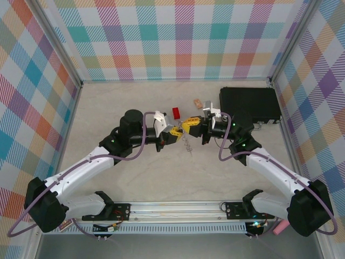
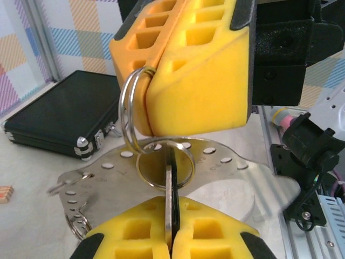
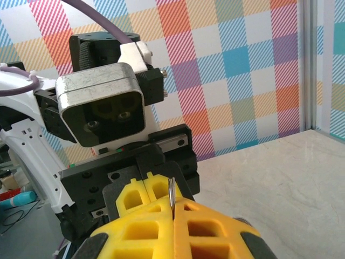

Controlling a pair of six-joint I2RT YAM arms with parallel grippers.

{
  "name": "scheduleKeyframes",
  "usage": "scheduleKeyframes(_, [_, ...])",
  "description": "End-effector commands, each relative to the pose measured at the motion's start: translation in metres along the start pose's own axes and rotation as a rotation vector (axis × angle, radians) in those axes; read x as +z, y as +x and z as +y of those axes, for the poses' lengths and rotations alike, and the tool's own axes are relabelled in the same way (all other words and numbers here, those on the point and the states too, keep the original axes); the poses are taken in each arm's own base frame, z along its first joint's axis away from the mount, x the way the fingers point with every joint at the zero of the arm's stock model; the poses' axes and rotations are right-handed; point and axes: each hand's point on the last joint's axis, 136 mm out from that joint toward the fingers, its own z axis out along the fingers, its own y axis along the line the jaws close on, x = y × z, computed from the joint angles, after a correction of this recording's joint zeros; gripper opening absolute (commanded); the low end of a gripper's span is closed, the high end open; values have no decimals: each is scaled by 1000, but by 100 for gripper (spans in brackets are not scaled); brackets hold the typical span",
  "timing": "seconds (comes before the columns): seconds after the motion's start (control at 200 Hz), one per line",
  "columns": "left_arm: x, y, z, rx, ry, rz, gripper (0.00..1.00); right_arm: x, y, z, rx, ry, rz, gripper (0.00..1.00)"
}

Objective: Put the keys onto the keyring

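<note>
Over the middle of the desk (image 1: 156, 178) both arms meet tip to tip. Around them: red block (image 1: 176, 113) just behind the tips toward the far edge, tan block (image 1: 198, 102) further back, black case (image 1: 249, 105) closed and flat at the far right corner, near the right arm's wrist but apart from it.

Right end effector (image 2: 148, 118) is clamped tight on a double wire loop (image 2: 123, 105) of the keyring (image 2: 215, 159). The grey perforated plate hangs under its yellow fingers, over the desk's middle.

Left end effector (image 2: 171, 217) is closed on the key (image 2: 168, 183): thin silver blade, edge-on, upright in the seam between its fingers, head hidden. The blade tip reaches a smaller wire ring (image 2: 139, 168) at the plate's edge, just under the right tips. Cannot tell whether it is threaded through or only in front.

Right wrist view: own fingers closed on a thin metal edge (image 3: 171, 194), left fingers just beyond.
</note>
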Motion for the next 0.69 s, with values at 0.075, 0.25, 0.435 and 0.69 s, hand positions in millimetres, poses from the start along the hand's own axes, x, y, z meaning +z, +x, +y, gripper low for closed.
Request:
scheduleKeyframes(0.075, [-14,-8,-1,18,-43,13,0,-6,-15,8,-80,-8,-44,0])
scheduleKeyframes(0.25, [-19,-14,5,26,-69,39,0,-5,-10,10,-74,-28,-19,0])
scheduleKeyframes(0.435, [-22,-19,11,25,-78,69,0,-5,2,13,-51,-54,37,0])
scheduleKeyframes(0.69, [-19,-22,13,27,-60,93,0,-1,10,12,-28,-86,78,0])
